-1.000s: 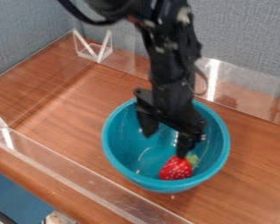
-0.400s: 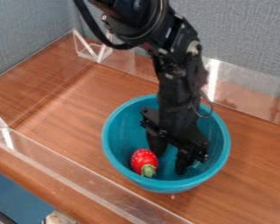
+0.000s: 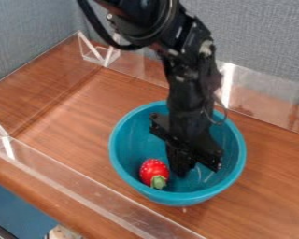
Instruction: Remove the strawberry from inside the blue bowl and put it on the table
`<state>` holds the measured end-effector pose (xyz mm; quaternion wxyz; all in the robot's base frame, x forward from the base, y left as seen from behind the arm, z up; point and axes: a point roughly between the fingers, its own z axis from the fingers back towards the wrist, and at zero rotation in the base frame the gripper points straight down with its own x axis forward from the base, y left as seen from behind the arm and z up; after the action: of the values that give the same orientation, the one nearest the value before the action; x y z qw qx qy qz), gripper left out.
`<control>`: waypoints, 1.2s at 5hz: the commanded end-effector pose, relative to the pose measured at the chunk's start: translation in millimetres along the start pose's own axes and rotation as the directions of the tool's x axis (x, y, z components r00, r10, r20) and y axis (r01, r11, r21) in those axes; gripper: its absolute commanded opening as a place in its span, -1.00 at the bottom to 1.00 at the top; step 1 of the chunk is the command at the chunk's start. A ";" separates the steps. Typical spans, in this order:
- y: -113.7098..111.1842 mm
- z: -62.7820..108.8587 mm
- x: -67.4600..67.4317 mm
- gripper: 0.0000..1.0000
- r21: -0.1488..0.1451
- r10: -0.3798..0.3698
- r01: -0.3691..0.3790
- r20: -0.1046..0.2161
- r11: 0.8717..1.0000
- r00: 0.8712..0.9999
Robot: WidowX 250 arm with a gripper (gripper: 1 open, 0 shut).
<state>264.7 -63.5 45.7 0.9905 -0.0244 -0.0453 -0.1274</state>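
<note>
Black pincer [image 3: 190,164]: pointing straight down inside the bowl, jaws drawn together, nothing visibly clamped; tips dark and hard to separate against the arm.
Small red toy strawberry with green leafy top [image 3: 153,172]: on the bowl floor at the pincer's nine o'clock, just beside it, contact unclear.
Large glossy teal-blue plastic bowl [image 3: 124,154]: far wall partly hidden by the arm.
Reddish-brown wood-grain table [image 3: 64,103]: edges cut off; clear acrylic walls [image 3: 64,191] plainly discernible.
</note>
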 end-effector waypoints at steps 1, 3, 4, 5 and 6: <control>7.1 35.3 15.5 -1.00 0.004 0.011 -0.012 0.106 1.000 0.994; 67.5 104.1 24.6 -1.00 0.031 0.122 -0.132 0.215 0.991 0.969; 55.5 93.4 12.6 1.00 0.033 0.072 -0.079 0.189 0.996 0.979; 51.0 81.6 3.3 1.00 0.030 0.050 -0.056 0.162 0.998 0.986; 38.2 62.7 -5.0 1.00 0.024 0.003 -0.006 0.128 1.000 0.992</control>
<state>260.2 -21.1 94.4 0.9890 -0.0238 -0.0853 -0.1188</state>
